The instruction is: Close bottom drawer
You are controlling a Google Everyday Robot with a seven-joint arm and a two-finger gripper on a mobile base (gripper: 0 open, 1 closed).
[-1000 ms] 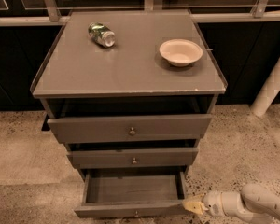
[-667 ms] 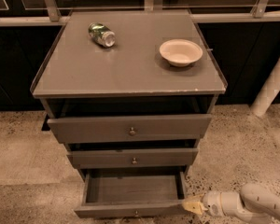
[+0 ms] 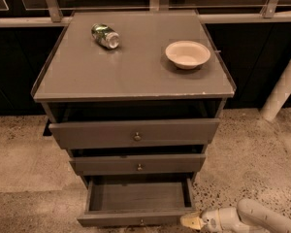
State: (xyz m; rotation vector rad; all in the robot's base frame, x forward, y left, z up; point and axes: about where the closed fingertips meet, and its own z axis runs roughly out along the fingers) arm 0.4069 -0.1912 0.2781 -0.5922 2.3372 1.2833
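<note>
The grey cabinet has three drawers. The bottom drawer [image 3: 136,217] is pulled far out, and its empty inside shows from above; a tiny metal knob sits at the centre of its front. The gripper [image 3: 190,221], on a white arm coming in from the lower right, is low by the floor right at the right end of the drawer's front. The middle drawer [image 3: 138,164] and the top drawer [image 3: 135,133] each stick out a little.
A crushed green can [image 3: 105,35] lies on the cabinet top [image 3: 131,76] at the back left. A white bowl [image 3: 187,54] stands at the right. A white post [image 3: 283,89] leans at the right. The floor is speckled stone.
</note>
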